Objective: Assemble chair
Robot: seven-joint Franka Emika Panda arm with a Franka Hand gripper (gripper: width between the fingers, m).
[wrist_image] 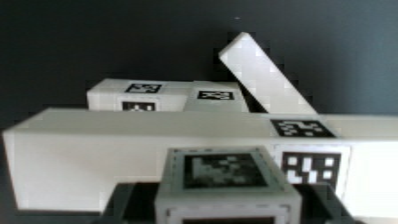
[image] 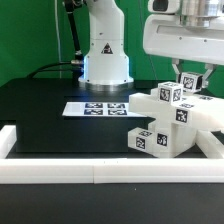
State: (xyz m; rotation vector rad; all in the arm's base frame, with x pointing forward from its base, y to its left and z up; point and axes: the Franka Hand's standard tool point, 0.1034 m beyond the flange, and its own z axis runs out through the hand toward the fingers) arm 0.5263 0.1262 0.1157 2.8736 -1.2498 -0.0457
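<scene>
The chair's white tagged parts (image: 165,125) stand clustered at the exterior view's right. A long bar (wrist_image: 143,135) lies across the wrist view, with a slanted flat plate (wrist_image: 267,75) and a tagged block (wrist_image: 169,95) beyond it. My gripper (image: 189,80) hangs over the top of the cluster. In the wrist view the gripper (wrist_image: 222,205) is shut on a small white tagged block (wrist_image: 222,172), a dark finger (wrist_image: 135,200) on each side of it. The small block sits close against the long bar; whether they touch I cannot tell.
The marker board (image: 100,108) lies flat on the black table, to the exterior view's left of the parts. White border rails (image: 100,171) run along the front and the left edge (image: 8,140). The robot base (image: 105,55) stands at the back.
</scene>
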